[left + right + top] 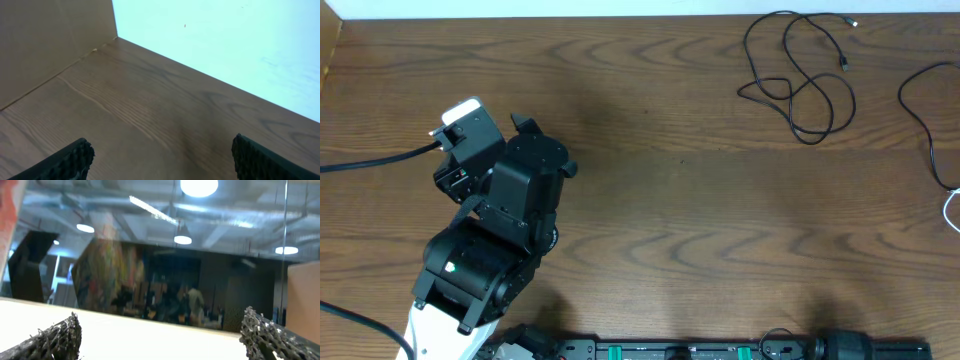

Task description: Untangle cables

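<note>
Cables (798, 88) lie at the far right of the worktop (650, 200): a black cable (812, 135) in loose loops with small plug ends, a second black cable (918, 120) running along the right edge, and a short bit of white cable (952, 212) at that edge, nearer. The looped one lies apart from the other two. All are well apart from the left arm (505, 200), which stands at the near left. The left fingers (70, 160) stand wide apart with nothing between them, over bare wood and facing the far left corner, where a brown board (50, 40) stands upright. The right fingers (52, 340) are also wide apart and hold nothing. The right arm (865, 347) is raised high, so little of it shows. Only the overhead view shows the cables. The left wrist view gives wood grain and a pale backdrop, and the right wrist view looks out at ceiling lights (199, 186) in a dim room rather than at the worktop
</note>
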Controlling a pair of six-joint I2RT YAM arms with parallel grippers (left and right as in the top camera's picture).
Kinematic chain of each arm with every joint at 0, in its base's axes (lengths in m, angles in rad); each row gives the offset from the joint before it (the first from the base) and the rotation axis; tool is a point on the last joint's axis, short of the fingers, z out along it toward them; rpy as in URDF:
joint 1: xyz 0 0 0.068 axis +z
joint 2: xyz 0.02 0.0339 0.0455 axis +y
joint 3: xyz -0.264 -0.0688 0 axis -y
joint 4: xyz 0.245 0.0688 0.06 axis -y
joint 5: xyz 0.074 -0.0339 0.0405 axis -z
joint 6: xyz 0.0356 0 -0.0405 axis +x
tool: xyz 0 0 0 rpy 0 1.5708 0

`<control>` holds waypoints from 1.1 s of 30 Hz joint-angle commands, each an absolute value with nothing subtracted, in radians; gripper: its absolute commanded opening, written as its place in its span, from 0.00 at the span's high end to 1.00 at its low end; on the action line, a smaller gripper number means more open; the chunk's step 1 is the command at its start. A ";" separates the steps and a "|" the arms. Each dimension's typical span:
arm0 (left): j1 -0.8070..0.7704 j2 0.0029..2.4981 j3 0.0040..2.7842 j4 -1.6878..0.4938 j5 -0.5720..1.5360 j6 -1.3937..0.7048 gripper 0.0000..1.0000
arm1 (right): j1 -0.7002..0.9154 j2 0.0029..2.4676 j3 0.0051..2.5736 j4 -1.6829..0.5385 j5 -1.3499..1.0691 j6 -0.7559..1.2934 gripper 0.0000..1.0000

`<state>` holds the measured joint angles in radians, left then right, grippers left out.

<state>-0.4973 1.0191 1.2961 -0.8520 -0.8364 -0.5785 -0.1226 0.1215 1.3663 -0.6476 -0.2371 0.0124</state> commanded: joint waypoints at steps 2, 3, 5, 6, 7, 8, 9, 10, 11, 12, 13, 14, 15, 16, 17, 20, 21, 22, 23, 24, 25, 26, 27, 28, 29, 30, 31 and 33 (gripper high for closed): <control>-0.492 1.020 1.293 -0.852 -0.872 -0.573 0.11 | -0.126 0.023 1.361 -0.647 -0.254 0.029 0.01; -0.492 1.020 1.293 -0.852 -0.872 -0.573 0.11 | -0.126 0.011 1.362 -0.647 -0.254 0.029 0.01; -0.492 1.020 1.293 -0.852 -0.872 -0.573 0.11 | -0.123 0.007 1.390 -0.657 -0.253 0.025 0.01; -0.492 1.020 1.293 -0.852 -0.873 -0.573 0.11 | -0.120 0.007 1.395 -0.650 -0.253 0.013 0.01; -0.492 1.020 1.293 -0.852 -0.872 -0.573 0.11 | -0.120 0.007 1.405 -0.647 -0.253 0.010 0.01; -0.492 1.021 1.293 -0.852 -0.872 -0.573 0.11 | -0.117 0.007 1.417 -0.647 -0.250 0.005 0.01; -0.492 1.021 1.293 -0.852 -0.873 -0.573 0.11 | -0.116 0.007 1.425 -0.648 -0.250 0.006 0.01; -0.492 1.021 1.293 -0.852 -0.872 -0.573 0.11 | -0.116 0.007 1.436 -0.649 -0.250 0.006 0.01; -0.492 1.021 1.293 -0.852 -0.872 -0.573 0.11 | -0.115 0.007 1.445 -0.648 -0.250 0.006 0.01; -0.492 1.021 1.293 -0.852 -0.872 -0.573 0.10 | -0.114 0.007 1.458 -0.646 -0.251 0.006 0.01; -0.492 1.021 1.293 -0.852 -0.872 -0.573 0.11 | -0.108 0.007 1.474 -0.639 -0.251 0.007 0.01; -0.492 1.021 1.293 -0.852 -0.872 -0.573 0.10 | -0.104 0.007 1.480 -0.634 -0.254 0.006 0.01; -0.492 1.021 1.293 -0.852 -0.873 -0.573 0.10 | -0.094 0.007 1.493 -0.612 -0.254 0.006 0.01; -0.492 1.021 1.293 -0.852 -0.873 -0.573 0.10 | -0.089 0.007 1.498 -0.591 -0.254 0.006 0.01; -0.492 1.021 1.293 -0.852 -0.872 -0.573 0.10 | -0.086 0.007 1.501 -0.574 -0.253 0.006 0.01; -0.492 1.019 1.293 -0.852 -0.872 -0.573 0.10 | -0.084 0.007 1.493 -0.532 -0.253 0.007 0.01; -0.492 1.016 1.293 -0.852 -0.872 -0.573 0.10 | -0.086 0.008 1.483 -0.514 -0.263 0.007 0.01; -0.492 1.011 1.293 -0.852 -0.873 -0.572 0.10 | -0.088 0.008 1.465 -0.483 -0.266 0.007 0.01; -0.492 1.005 1.293 -0.852 -0.872 -0.573 0.10 | -0.089 0.008 1.441 -0.440 -0.265 0.007 0.01; -0.492 0.997 1.293 -0.852 -0.873 -0.573 0.10 | -0.092 0.008 1.408 -0.382 -0.265 0.007 0.01; -0.492 0.990 1.293 -0.852 -0.872 -0.573 0.10 | -0.094 0.009 1.381 -0.342 -0.265 0.007 0.01; -0.492 0.979 1.293 -0.852 -0.873 -0.573 0.10 | -0.098 0.009 1.348 -0.300 -0.261 0.007 0.01; -0.492 0.968 1.293 -0.852 -0.872 -0.573 0.10 | -0.101 0.009 1.315 -0.268 -0.252 0.007 0.01; -0.492 0.953 1.293 -0.852 -0.872 -0.573 0.10 | -0.104 0.009 1.275 -0.253 -0.254 0.010 0.01; -0.492 0.938 1.293 -0.852 -0.873 -0.573 0.10 | -0.104 0.010 1.243 -0.254 -0.252 0.025 0.01; -0.492 0.925 1.293 -0.852 -0.872 -0.573 0.10 | -0.104 0.011 1.201 -0.258 -0.253 0.045 0.01; -0.490 0.904 1.293 -0.852 -0.872 -0.573 0.10 | -0.104 0.012 1.172 -0.263 -0.253 0.064 0.01; -0.474 0.866 1.293 -0.852 -0.872 -0.573 0.10 | -0.104 0.012 1.085 -0.269 -0.253 0.117 0.01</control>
